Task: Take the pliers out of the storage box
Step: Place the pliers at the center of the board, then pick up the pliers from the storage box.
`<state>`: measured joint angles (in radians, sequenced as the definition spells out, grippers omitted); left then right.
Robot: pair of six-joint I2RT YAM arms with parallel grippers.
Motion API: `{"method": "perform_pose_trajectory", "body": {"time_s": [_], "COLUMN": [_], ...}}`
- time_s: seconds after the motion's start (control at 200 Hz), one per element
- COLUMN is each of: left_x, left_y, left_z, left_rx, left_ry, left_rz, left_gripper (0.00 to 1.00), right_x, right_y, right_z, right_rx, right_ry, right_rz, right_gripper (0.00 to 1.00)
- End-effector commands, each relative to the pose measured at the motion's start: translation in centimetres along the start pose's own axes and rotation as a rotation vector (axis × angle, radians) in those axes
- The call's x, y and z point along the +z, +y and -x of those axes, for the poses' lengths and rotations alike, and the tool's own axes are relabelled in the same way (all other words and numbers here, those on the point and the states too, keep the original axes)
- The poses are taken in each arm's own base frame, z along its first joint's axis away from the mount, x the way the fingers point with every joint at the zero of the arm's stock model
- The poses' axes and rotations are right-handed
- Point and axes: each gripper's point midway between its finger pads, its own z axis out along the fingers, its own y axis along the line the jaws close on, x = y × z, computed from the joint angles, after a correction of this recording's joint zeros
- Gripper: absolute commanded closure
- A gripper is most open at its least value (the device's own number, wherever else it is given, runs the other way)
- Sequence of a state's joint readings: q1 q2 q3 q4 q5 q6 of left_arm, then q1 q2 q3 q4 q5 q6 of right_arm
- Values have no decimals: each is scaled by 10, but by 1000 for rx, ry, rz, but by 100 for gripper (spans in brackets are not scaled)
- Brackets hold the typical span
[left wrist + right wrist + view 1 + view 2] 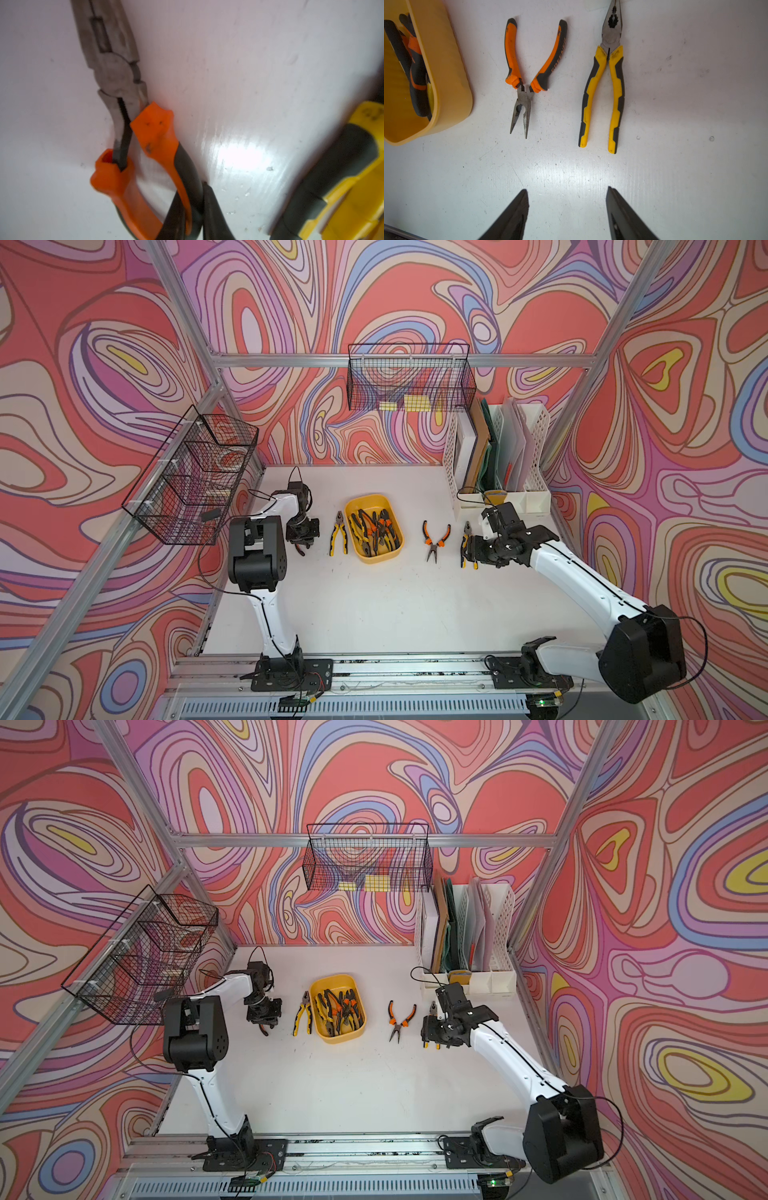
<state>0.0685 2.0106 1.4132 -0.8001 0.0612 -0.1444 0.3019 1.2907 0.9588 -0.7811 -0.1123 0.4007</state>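
- The left jaws are pressed together on the handles of the orange needle-nose pliers (116, 79), pinching them partway along their length. The grey nose points away from the jaws, and whether it touches the white surface (374, 605) cannot be told.
- Just beside the left jaws, on the side toward the box, the blunt yellow pliers (338, 533) lie flat on the surface.
- The storage box (376, 558) stands on the surface between the two pairs of jaws, apart from both and nearer the left pair. The heaped pliers (376, 531) lie tangled inside it.
- The right jaws are spread with nothing between them, and their dark fingers (512, 216) stand apart over bare surface.
- Ahead of the right jaws the long yellow pliers (604, 93) lie flat, handles toward the jaws and nose away.
- Between the right jaws and the box lie the spread orange pliers (529, 72), handles splayed and nose toward the jaws, clear of the box wall.
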Motion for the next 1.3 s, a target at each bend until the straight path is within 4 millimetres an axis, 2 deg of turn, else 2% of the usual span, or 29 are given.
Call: {"method": "perform_pose_trajectory", "body": {"time_s": [0.0,0.03,0.05,0.21,0.361,0.496,0.541,0.571,0.726,0.921,0.926,0.941,0.956,0.971,0.996,1.047,1.147,1.297], "left_x": [18,19,19,12,7,-1,-7,-12,-51,-111,-112,-118,-123,-129,-138,-155,-178,-195], "left_y": [-9,-10,-11,-14,-18,-24,-26,-27,-36,-60,-61,-63,-65,-66,-70,-74,-78,-86], "left_z": [-15,-16,-17,-19,-19,-17,-16,-15,-11,-20,-20,-21,-22,-24,-27,-33,-48,-70], "left_rx": [-39,-43,-46,-59,-69,-87,-92,-96,-120,11,16,29,42,51,64,66,69,93], "left_ry": [52,56,56,20,-4,-29,-51,-68,-191,-365,-373,-397,-420,-444,-481,-549,-641,-697], "left_rz": [-51,-57,-63,-79,-106,-146,-157,-165,-227,-254,-255,-257,-259,-264,-279,-318,-385,-460], "left_gripper": [100,100,96,55,36,23,7,1,0,0,0,0,0,0,0,0,0,0], "right_x": [-12,-13,-14,-20,-22,-26,-26,-27,-19,17,17,20,24,23,36,44,64,97], "right_y": [0,0,0,5,7,17,24,29,70,136,137,142,147,152,158,174,203,235], "right_z": [10,10,11,14,18,28,33,38,58,76,77,78,78,81,80,83,87,86], "right_rx": [-5,-3,-1,18,25,30,32,29,-31,-69,-70,-71,-74,-76,-81,-93,-109,-126], "right_ry": [-28,-29,-30,-34,-25,-26,-25,-27,-20,15,15,19,24,20,42,52,77,122], "right_rz": [-17,-18,-17,-1,-3,28,46,59,85,155,156,159,161,169,164,183,219,240], "right_gripper": [35,34,33,29,27,23,23,23,22,21,20,5,2,2,2,2,2,7]}}
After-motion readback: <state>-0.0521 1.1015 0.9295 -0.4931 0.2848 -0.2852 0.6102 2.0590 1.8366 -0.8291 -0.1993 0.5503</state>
